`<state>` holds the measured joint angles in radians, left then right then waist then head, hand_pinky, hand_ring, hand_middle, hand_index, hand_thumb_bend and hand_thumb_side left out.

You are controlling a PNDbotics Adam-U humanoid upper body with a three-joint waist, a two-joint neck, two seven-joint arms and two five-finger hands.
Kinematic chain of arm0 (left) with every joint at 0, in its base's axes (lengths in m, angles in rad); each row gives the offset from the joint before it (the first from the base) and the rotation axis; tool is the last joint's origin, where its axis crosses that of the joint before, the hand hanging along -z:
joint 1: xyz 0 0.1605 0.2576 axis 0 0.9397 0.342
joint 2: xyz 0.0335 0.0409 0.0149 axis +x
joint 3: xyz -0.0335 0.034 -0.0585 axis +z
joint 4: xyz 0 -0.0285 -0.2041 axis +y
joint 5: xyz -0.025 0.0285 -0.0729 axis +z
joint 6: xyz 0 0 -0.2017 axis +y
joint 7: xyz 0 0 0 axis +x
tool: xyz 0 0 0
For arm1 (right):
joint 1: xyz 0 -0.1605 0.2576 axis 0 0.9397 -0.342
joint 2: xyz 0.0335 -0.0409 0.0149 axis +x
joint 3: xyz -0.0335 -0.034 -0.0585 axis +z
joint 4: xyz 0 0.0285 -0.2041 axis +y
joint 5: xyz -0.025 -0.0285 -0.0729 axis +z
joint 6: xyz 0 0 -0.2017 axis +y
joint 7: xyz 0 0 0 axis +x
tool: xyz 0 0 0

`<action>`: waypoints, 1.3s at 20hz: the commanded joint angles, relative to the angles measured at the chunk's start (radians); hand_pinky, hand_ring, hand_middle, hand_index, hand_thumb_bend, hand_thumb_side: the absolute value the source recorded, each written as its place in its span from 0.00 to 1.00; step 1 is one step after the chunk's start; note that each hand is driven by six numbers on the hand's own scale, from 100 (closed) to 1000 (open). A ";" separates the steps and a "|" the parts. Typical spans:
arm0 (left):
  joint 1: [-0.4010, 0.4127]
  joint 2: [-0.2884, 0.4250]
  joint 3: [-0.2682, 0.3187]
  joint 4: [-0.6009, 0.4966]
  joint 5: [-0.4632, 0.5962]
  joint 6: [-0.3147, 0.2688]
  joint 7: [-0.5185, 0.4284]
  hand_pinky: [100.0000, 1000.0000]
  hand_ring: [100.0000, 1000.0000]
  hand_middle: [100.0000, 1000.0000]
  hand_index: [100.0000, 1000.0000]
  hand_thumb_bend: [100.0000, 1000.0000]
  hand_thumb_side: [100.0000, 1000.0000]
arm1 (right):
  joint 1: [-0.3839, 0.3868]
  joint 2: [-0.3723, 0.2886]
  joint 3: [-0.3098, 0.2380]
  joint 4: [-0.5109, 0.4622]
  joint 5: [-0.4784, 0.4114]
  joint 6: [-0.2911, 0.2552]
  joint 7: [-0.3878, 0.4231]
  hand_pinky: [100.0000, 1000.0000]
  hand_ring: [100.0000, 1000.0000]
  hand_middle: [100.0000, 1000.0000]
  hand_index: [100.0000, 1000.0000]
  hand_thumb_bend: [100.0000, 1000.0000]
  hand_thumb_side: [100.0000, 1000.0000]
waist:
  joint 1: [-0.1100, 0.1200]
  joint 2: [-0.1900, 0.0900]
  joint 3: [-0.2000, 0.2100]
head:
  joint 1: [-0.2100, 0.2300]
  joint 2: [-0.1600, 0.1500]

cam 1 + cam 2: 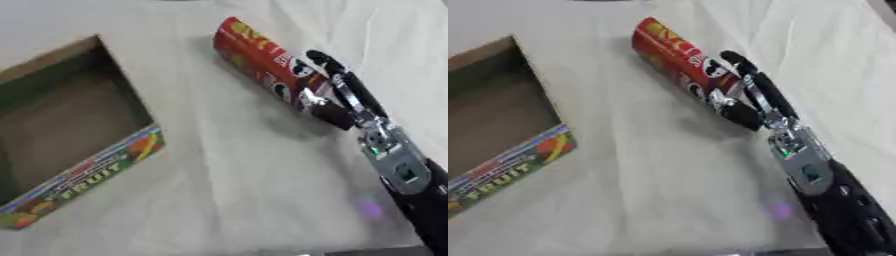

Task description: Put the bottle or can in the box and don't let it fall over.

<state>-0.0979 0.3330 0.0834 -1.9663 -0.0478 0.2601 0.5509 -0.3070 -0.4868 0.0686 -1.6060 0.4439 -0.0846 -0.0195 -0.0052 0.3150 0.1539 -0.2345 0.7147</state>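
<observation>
A tall red can [262,60] with yellow and white print lies on its side on the white cloth at upper centre. My right hand [337,82] reaches in from the lower right, and its black fingers curl around the can's lower half. The cardboard box [61,125] with a colourful "FRUIT" front panel sits open at the left, and nothing shows inside it. The can is well to the right of the box. My left hand is not in view.
A white, creased cloth [236,175] covers the table. A faint purple light spot [369,207] lies beside my right forearm [837,200].
</observation>
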 commanded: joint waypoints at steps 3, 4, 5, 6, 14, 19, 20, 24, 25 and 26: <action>-0.008 0.012 0.001 -0.015 0.004 -0.002 -0.002 0.37 0.78 0.88 0.66 0.16 0.61 | -0.013 -0.013 -0.002 -0.021 0.022 -0.004 -0.001 0.60 1.00 0.99 0.98 0.00 0.78 | -0.001 -0.002 0.001 | -0.003 -0.011; -0.008 0.012 0.001 -0.014 0.004 -0.002 -0.003 0.37 0.78 0.88 0.66 0.16 0.61 | -0.014 -0.012 -0.001 -0.020 0.023 -0.003 0.000 0.60 1.00 0.98 0.97 0.00 0.78 | -0.001 -0.002 0.001 | -0.003 -0.011; -0.008 0.012 0.001 -0.014 0.004 -0.002 -0.003 0.37 0.78 0.88 0.66 0.16 0.61 | -0.016 -0.012 0.000 -0.020 0.024 -0.003 0.001 0.60 1.00 0.98 0.97 0.00 0.78 | -0.001 -0.002 0.001 | -0.003 -0.011; -0.008 0.012 0.001 -0.014 0.004 -0.002 -0.003 0.37 0.78 0.88 0.66 0.16 0.61 | -0.017 -0.011 0.001 -0.020 0.025 -0.002 0.003 0.59 1.00 0.98 0.97 0.00 0.78 | -0.001 -0.001 0.001 | -0.004 -0.010; -0.008 0.012 0.001 -0.014 0.005 -0.002 -0.004 0.37 0.78 0.88 0.66 0.16 0.61 | -0.022 -0.009 0.005 -0.018 0.036 0.005 0.019 0.57 1.00 0.98 0.98 0.00 0.78 | -0.002 0.000 0.003 | -0.005 -0.011; -0.009 0.013 0.001 -0.014 0.005 -0.002 -0.004 0.37 0.78 0.88 0.66 0.16 0.61 | -0.022 -0.007 0.009 -0.013 0.030 0.014 0.036 0.55 1.00 0.99 0.98 0.00 0.79 | -0.002 0.001 0.003 | -0.006 -0.012; -0.008 0.013 0.001 -0.014 0.005 -0.003 -0.005 0.37 0.78 0.88 0.66 0.16 0.61 | -0.023 -0.007 0.009 -0.012 0.027 0.015 0.040 0.55 1.00 0.99 0.99 0.00 0.80 | -0.002 0.001 0.003 | -0.007 -0.012; -0.008 0.013 0.001 -0.014 0.006 -0.003 -0.005 0.37 0.78 0.88 0.66 0.15 0.61 | -0.023 -0.007 0.011 -0.003 0.021 0.022 0.056 0.55 1.00 0.99 0.99 0.00 0.80 | -0.002 0.003 0.004 | -0.008 -0.012; -0.008 0.013 0.001 -0.014 0.006 -0.003 -0.005 0.37 0.78 0.88 0.66 0.15 0.61 | -0.023 -0.007 0.011 -0.002 0.020 0.023 0.060 0.54 1.00 1.00 0.99 0.00 0.79 | -0.002 0.003 0.004 | -0.008 -0.012; -0.008 0.013 0.001 -0.014 0.006 -0.003 -0.005 0.37 0.78 0.88 0.66 0.15 0.61 | -0.022 -0.007 0.011 -0.001 0.019 0.024 0.062 0.54 1.00 1.00 0.99 0.00 0.79 | -0.002 0.003 0.004 | -0.008 -0.012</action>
<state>-0.0979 0.3330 0.0832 -1.9663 -0.0449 0.2585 0.5486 -0.3255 -0.4805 0.0752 -1.6058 0.4700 -0.0622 0.0338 -0.0052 0.3170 0.1558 -0.2401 0.7113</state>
